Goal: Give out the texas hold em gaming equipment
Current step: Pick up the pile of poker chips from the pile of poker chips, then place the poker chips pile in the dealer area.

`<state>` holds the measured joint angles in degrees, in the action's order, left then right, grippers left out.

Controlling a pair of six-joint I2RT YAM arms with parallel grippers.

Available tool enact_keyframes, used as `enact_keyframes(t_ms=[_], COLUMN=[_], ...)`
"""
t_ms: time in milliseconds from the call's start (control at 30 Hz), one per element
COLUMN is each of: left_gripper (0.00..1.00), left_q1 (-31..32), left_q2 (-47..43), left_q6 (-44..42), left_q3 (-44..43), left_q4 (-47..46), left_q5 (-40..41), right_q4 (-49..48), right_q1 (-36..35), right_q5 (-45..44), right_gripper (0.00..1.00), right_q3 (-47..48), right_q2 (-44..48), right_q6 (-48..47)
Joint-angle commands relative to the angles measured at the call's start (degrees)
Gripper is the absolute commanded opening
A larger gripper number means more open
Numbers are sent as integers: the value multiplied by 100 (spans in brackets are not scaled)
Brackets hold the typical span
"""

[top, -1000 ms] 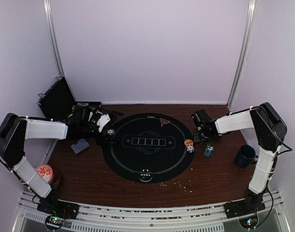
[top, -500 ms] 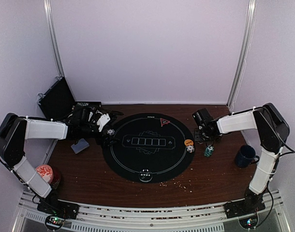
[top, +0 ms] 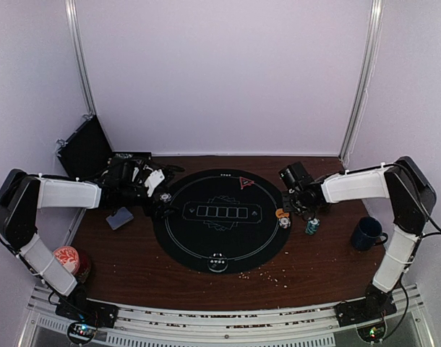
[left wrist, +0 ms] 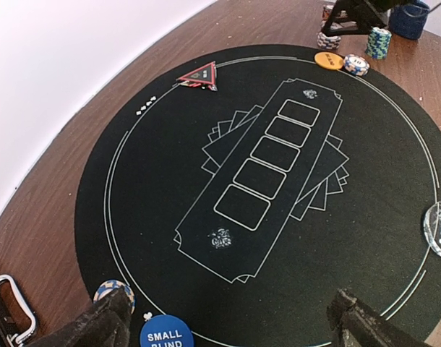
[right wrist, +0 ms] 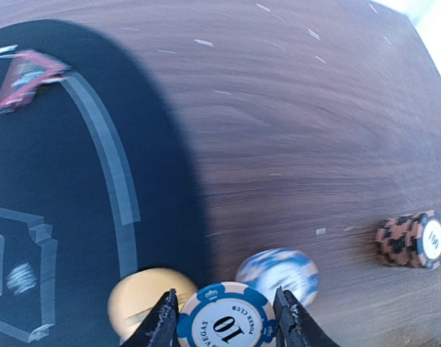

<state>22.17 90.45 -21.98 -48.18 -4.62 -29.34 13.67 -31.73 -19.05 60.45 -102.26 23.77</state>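
Here, R tool (right wrist: 225,322) pinching chip (right wrist: 224,307), over mat (right wrist: 61,217) edge

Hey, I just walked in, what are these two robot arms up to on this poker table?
They are laying out poker gear around a round black mat. The right gripper grips a blue-and-white 10 chip, over the orange button and a second chip at the mat's right edge. A teal chip stack stands on the wood nearby. The left gripper is wide open and empty, hovering at the mat's left edge by the blue small blind button.
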Motion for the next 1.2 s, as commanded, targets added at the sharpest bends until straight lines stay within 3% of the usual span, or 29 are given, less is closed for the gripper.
enact_keyframes(t_ms=[0,300,567,833,1167], left_gripper=[98,98,98,98,98], left_q1=[-157,-534,-666,-682,-687], left_q2=[65,-83,-127,-114,-74], left_q6=[250,759,932,915,897], left_q3=[-40,37,99,90,81], left_q4=[-352,-735,-939,-935,-920], left_q5=[56,213,404,321,295], right_q4=[-49,-345,-132,272,300], right_q1=[-653,-2336,-3484,-3950,-4034], right_q5=[-260,-19,71,421,716], right_gripper=[41,42,43,43,44], right_q3=[176,627,1925,2919,2771], right_q2=[402,154,-879,-1836,-2088], right_q6=[-358,-1039,-1553,-1845,-1879])
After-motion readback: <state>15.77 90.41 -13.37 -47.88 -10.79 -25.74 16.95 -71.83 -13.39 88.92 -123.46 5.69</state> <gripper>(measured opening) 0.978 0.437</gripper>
